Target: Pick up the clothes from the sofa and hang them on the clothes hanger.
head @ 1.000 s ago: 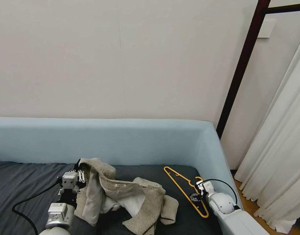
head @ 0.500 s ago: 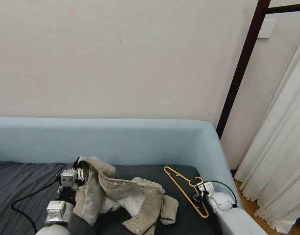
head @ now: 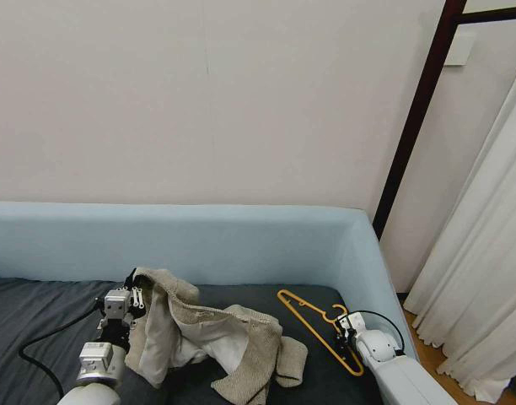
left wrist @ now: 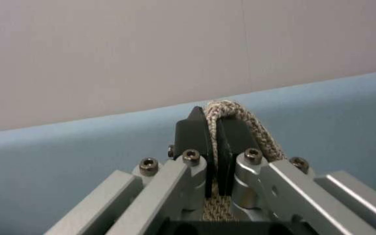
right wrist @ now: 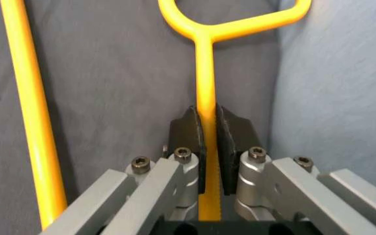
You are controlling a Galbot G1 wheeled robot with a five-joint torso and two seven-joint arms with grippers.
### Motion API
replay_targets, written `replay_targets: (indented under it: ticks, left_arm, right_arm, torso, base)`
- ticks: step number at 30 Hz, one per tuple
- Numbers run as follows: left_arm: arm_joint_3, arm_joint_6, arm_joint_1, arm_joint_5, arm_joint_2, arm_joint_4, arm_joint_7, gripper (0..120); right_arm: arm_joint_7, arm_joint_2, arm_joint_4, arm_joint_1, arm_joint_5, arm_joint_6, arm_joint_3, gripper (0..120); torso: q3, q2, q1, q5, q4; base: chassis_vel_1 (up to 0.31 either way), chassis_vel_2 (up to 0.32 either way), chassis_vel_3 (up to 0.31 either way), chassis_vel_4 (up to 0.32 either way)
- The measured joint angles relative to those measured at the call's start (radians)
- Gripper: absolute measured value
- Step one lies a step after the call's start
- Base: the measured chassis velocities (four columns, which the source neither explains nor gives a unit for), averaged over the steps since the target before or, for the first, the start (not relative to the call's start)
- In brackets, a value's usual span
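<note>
Head view, lower frame. The beige knitted cardigan (head: 241,350) lies crumpled at 6 o'clock on the dark grey sofa seat (head: 39,312). Its cream lining is turned outward, and one edge is lifted toward 8 o'clock. The pale blue sofa back (head: 241,245) runs behind it.

The left gripper (head: 133,291) is at 8 o'clock. In the left wrist view its black pads (left wrist: 191,134) are pinched nearly together on a fold of the knit (left wrist: 244,120), which loops over the fingertips.

The orange plastic hanger (head: 309,312) lies flat at 5 o'clock, just beside the cardigan and apart from it. The right gripper (head: 339,332) sits just below its hook. In the right wrist view I see the pads (right wrist: 189,132) clamped tight on the straight shoulder arm of the hanger (right wrist: 204,73), below the hook loop.

Compared with one second ago, the left gripper and the held cardigan edge have drifted slightly toward 9 o'clock. The hanger's far tip has shifted a little the same way. The left grip is unchanged; the right gripper has closed on the hanger.
</note>
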Motion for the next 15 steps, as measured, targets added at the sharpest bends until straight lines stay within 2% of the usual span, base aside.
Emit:
replay_targets:
  ticks: [3, 5, 6, 11, 12, 15]
  left_arm:
    - [0.003, 0.0, -0.005, -0.001, -0.002, 0.003, 0.0, 0]
    - [0.006, -0.001, -0.009, -0.002, -0.002, 0.008, 0.0, 0]
    - [0.006, -0.001, -0.009, -0.002, -0.002, 0.008, 0.0, 0]
    - [0.013, -0.002, -0.014, -0.002, -0.002, 0.013, 0.004, 0]
    - [0.013, -0.002, -0.014, -0.002, -0.002, 0.013, 0.004, 0]
    - [0.014, -0.005, -0.018, -0.01, 0.004, 0.012, 0.009, 0]
  right_arm:
    - [0.042, -0.026, 0.084, -0.022, -0.008, 0.048, 0.0, 5]
    - [0.066, -0.057, 0.185, -0.045, -0.056, 0.134, 0.015, 5]
    - [0.066, -0.057, 0.185, -0.045, -0.056, 0.134, 0.015, 5]
    - [0.103, -0.174, 0.502, -0.152, -0.079, 0.239, 0.049, 5]
    - [0.103, -0.174, 0.502, -0.152, -0.079, 0.239, 0.049, 5]
    - [0.109, -0.251, 0.705, -0.25, -0.116, 0.311, 0.064, 5]
  torso:
    - [0.0, 0.0, 0.0, 0.0, 0.0001]
    - [0.0, 0.0, 0.0, 0.0002, 0.0004]
    - [0.0, 0.0, 0.0, 0.0002, 0.0004]
    - [0.0, 0.0, 0.0, 0.0, 0.0001]
    - [0.0, 0.0, 0.0, 0.0, 0.0001]
    - [0.0, 0.0, 0.0, -0.0002, -0.0001]
  base:
    - [0.0, 0.0, 0.0, 0.0]
    - [0.0, 0.0, 0.0, 0.0]
    - [0.0, 0.0, 0.0, 0.0]
    - [0.0, 0.0, 0.0, 0.0]
    - [0.0, 0.0, 0.0, 0.0]
    - [0.0, 0.0, 0.0, 0.0]
